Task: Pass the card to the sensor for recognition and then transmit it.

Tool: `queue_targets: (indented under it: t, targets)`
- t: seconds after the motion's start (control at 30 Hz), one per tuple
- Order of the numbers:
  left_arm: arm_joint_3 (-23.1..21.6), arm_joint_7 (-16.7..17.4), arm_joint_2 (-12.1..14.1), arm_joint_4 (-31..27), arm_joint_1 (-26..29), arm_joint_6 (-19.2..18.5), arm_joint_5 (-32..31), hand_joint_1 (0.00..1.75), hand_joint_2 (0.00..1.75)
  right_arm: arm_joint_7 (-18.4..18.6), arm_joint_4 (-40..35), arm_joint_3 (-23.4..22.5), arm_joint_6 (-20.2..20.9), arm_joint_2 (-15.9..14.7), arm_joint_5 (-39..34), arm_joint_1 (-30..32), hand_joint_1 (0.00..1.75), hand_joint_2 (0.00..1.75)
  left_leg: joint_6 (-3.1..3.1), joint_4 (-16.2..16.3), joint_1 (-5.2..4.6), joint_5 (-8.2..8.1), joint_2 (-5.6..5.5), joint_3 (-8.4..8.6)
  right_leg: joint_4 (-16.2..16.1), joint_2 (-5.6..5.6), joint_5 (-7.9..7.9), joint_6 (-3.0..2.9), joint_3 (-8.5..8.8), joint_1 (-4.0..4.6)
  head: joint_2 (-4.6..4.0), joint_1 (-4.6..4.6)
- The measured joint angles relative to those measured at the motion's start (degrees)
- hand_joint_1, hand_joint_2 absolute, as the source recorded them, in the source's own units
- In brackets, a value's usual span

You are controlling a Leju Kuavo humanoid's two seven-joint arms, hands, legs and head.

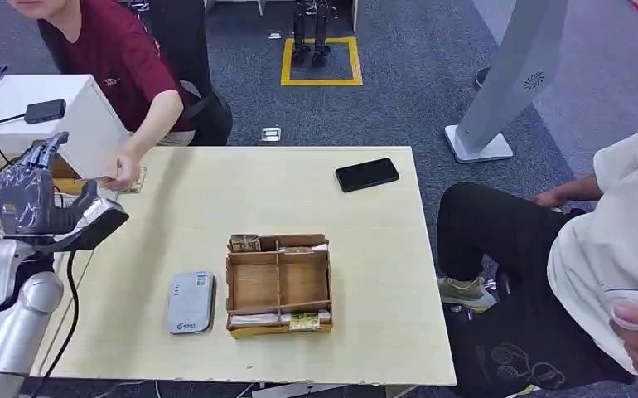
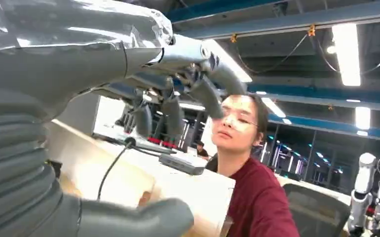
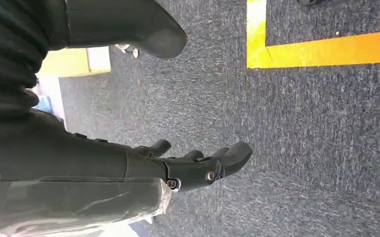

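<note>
My left hand (image 1: pixel 34 195) is raised beside the table's left edge, fingers pointing up and apart, with nothing in it. In the left wrist view the left hand (image 2: pixel 168 94) is spread with air between fingers and thumb. A person in a maroon shirt holds the lower corner of the white box, just above a small card (image 1: pixel 136 182) at the table's far left corner, just right of my left hand. The grey card sensor (image 1: pixel 190 302) lies flat near the front edge. My right hand (image 3: pixel 198 165) hangs over grey carpet, fingers loosely apart and holding nothing.
A cardboard divided box (image 1: pixel 278 284) with cards along its ends stands right of the sensor. A black phone (image 1: pixel 366 174) lies at the far right. A white box (image 1: pixel 59 124) with a black device stands behind my left hand. A second person (image 1: pixel 581 257) sits right of the table.
</note>
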Motion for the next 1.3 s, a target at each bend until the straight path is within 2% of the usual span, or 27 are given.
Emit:
queue_targets:
  t: [0.17, 0.3, 0.43, 0.6, 0.97, 1.07, 1.13, 1.2, 1.3]
  targets:
    - [0.33, 0.11, -0.24, 0.0, 0.59, 0.64, 1.4, 0.0, 1.75, 0.39, 0.0, 0.0, -0.11, 0.0, -0.24, 0.04, 0.0, 1.75, 0.0, 0.0, 0.0, 0.0, 0.0, 0.01, 0.01, -0.01, 0.01, 0.01, 0.02, 0.0, 0.0, 0.0]
    - [2.23, 0.7, -0.24, 0.0, 1.8, 2.05, 2.05, 0.0, 1.75, 0.63, 0.0, 0.0, -0.2, 0.0, -0.39, 0.06, 0.0, 1.75, 0.0, -0.01, 0.01, 0.0, -0.01, -0.01, 0.01, 0.0, 0.0, 0.0, 0.01, 0.01, 0.0, 0.0]
    - [5.23, 1.88, 0.22, 0.0, 3.77, 5.25, -0.64, 0.0, 1.75, 0.48, 0.0, 0.0, -0.44, 0.0, -0.5, 0.1, 0.0, 1.75, 0.0, -0.01, 0.01, 0.0, 0.01, -0.01, 0.01, 0.03, 0.0, 0.0, -0.02, 0.01, 0.0, 0.02]
    - [7.48, 1.95, 0.37, 0.0, 4.89, 5.57, -0.99, 0.0, 1.75, 0.46, 0.0, -0.02, -0.5, 0.0, -0.52, 0.05, 0.0, 1.75, 0.0, -0.01, 0.01, 0.0, -0.03, -0.03, 0.01, -0.06, -0.01, 0.0, 0.0, 0.0, 0.0, 0.0]
    - [8.63, 1.95, 0.37, 0.0, 5.07, 5.55, -1.12, 0.0, 1.75, 0.46, 0.0, 0.0, -0.5, 0.0, -0.57, 0.07, 0.0, 1.75, -0.01, -0.01, 0.01, 0.01, -0.04, -0.03, 0.01, -0.05, 0.01, 0.01, 0.01, 0.01, 0.0, 0.0]
    - [9.31, 2.78, 0.79, -0.04, 6.02, 6.76, -1.18, 0.0, 1.75, 0.41, 0.0, 0.0, -0.59, 0.0, -1.03, 0.03, 0.0, 1.75, -0.01, -0.04, 0.02, 0.0, 0.03, -0.05, 0.04, 0.02, 0.01, 0.01, 0.02, 0.01, 0.0, 0.02]
    - [11.55, 3.15, 2.19, -0.35, 8.42, 9.13, -0.08, 0.0, 1.75, 0.68, 0.0, 0.0, -0.7, 0.0, -1.18, 0.1, 0.0, 1.75, -0.04, -0.06, 0.02, -0.04, 0.29, -0.01, 0.06, 0.26, 0.0, 0.0, -0.01, 0.01, 0.0, 0.0]
    - [16.29, 2.8, 3.92, -0.77, 11.7, 10.73, 1.84, 0.0, 1.75, 1.25, 0.0, -0.02, -0.72, 0.0, -1.22, 0.33, 0.0, 1.75, -0.04, -0.09, 0.04, -0.07, 0.43, 0.01, 0.08, 0.42, -0.01, -0.02, -0.07, 0.02, 0.0, -0.02]
    - [27.8, -0.16, 6.99, 0.59, 15.95, 10.95, 6.17, 0.0, 1.75, 1.66, 0.0, -0.02, -0.74, 0.0, -1.18, 0.66, 0.0, 1.75, -0.1, -0.11, 0.14, -0.13, 0.51, -0.03, 0.07, 0.48, -0.09, -0.13, -0.16, 0.12, 0.0, 0.0]
